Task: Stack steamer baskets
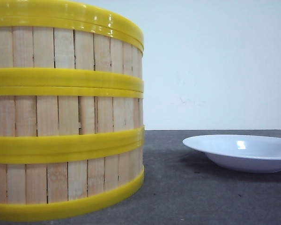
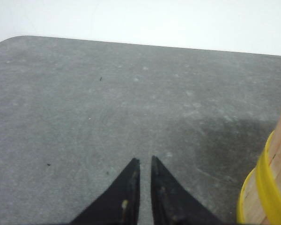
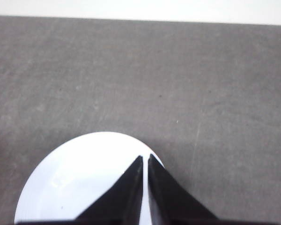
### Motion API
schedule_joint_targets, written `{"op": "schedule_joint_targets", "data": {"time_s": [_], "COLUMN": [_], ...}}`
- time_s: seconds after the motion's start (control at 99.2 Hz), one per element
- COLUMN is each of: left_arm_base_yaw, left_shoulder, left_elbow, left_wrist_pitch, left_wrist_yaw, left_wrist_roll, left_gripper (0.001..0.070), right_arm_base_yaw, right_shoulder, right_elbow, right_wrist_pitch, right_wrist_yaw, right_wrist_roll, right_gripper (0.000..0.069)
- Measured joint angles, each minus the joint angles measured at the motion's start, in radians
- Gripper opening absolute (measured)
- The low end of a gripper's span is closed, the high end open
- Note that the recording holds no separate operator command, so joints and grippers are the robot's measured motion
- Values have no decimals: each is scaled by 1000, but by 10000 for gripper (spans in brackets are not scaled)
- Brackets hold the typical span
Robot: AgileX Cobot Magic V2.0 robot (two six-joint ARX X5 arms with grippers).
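With the three steamer baskets (image 1: 65, 115) already standing as one column toward the left side of the table (image 1: 187, 197), rim seated on rim and walls roughly in line, the stacking appears complete and the remaining step is judged to be a clean retreat. The left gripper (image 2: 145, 161) hangs over bare table beside the stack with its fingers nearly together and holding nothing; lift it straight away so it cannot brush the yellow rims. The right gripper (image 3: 145, 159), likewise nearly closed and empty, hovers above the white plate (image 3: 84, 178) to the right, well apart from the stack, and should rise clear of it.
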Motion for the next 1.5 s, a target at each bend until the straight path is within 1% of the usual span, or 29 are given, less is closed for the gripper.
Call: {"op": "schedule_joint_targets", "data": {"time_s": [0.353, 0.423, 0.534, 0.665, 0.867, 0.998, 1.119, 1.22, 1.23, 1.502], "left_arm_base_yaw": [0, 0, 0, 0, 0, 0, 0, 0, 0, 0], "left_shoulder": [0, 0, 0, 0, 0, 0, 1, 1, 1, 1], "left_elbow": [0, 0, 0, 0, 0, 0, 0, 0, 0, 0], "left_wrist_pitch": [0, 0, 0, 0, 0, 0, 0, 0, 0, 0], "left_wrist_yaw": [0, 0, 0, 0, 0, 0, 0, 0, 0, 0], "left_wrist_roll": [-1, -1, -1, -1, -1, -1, -1, -2, -1, -2], "left_gripper": [15, 15, 15, 15, 15, 15, 15, 15, 15, 15], "right_arm_base_yaw": [1, -7, -21, -34, -34, -34, -33, -31, -31, -30], "right_shoulder": [0, -34, -178, -382, -694, -855, -858, -859, -859, -859], "right_elbow": [-2, -29, -149, -353, -664, -792, -854, -872, -883, -887], "right_wrist_pitch": [63, 94, 123, 183, 167, 179, 224, 290, 322, 332], "right_wrist_yaw": [1, 26, 56, 66, 35, 24, -8, -34, -39, -39], "right_wrist_roll": [-1, -2, -2, -4, -9, -8, -8, -8, -8, -8], "right_gripper": [11, 11, 11, 11, 11, 11, 11, 11, 11, 11]}}
